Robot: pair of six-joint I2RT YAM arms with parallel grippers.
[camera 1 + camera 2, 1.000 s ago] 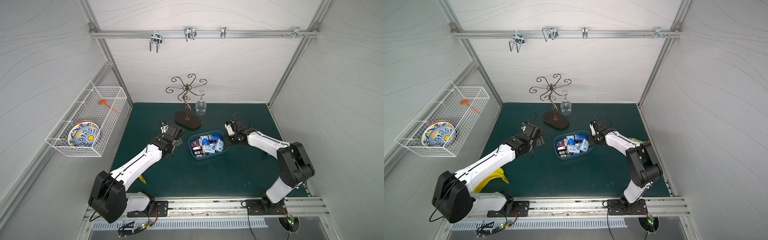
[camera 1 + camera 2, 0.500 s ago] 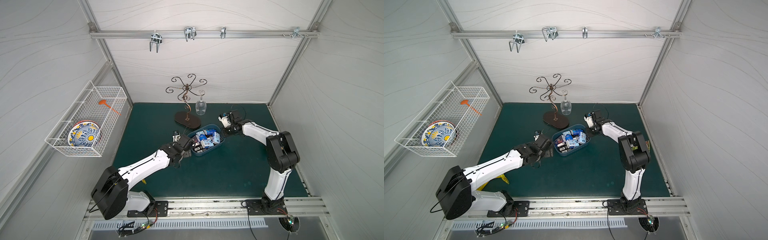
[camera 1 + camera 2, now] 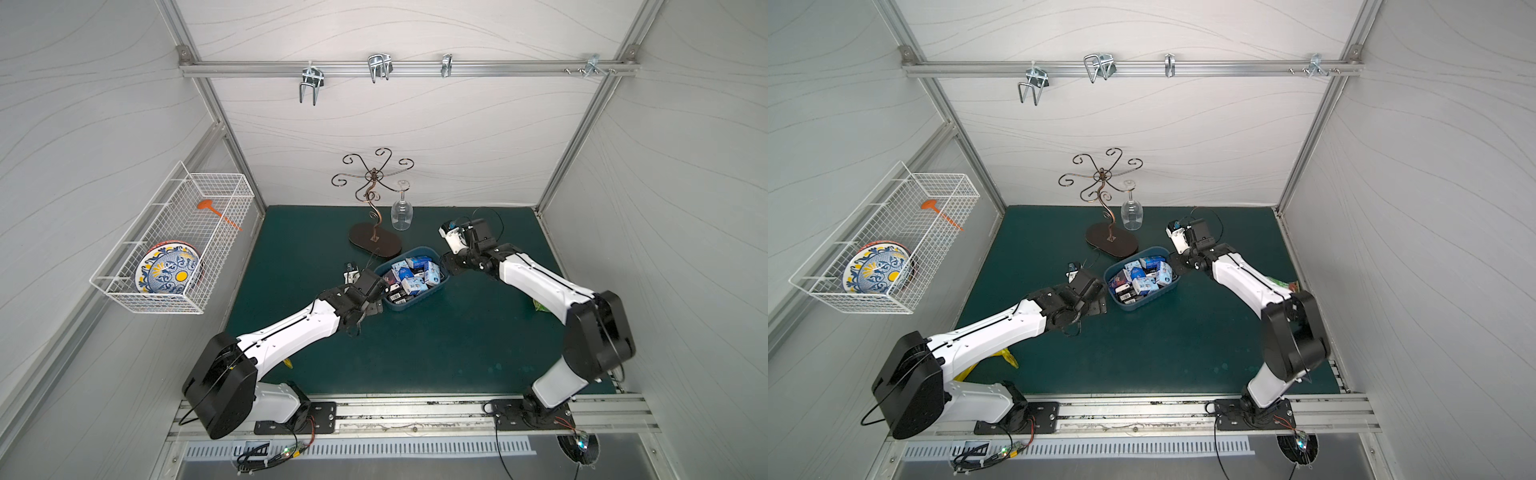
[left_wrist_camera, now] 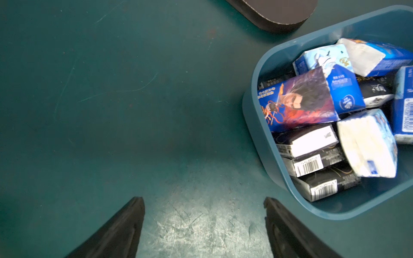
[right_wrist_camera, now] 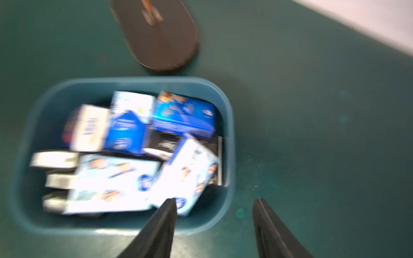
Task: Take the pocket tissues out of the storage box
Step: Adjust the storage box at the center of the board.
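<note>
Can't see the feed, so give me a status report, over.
Left pincer open, empty, beside box. Right pincer open, empty, over box rim. Tissues piled in box. Stand close by, not blocking.

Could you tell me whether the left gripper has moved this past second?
Yes: the left gripper drew back from the stand base toward the front rail, now beside the storage box.

Both top views give you a high, near-identical look down over the whole counter [image 3: 415, 353]; each wrist view looks down close, sharing the storage box [image 4: 254, 120].
</note>
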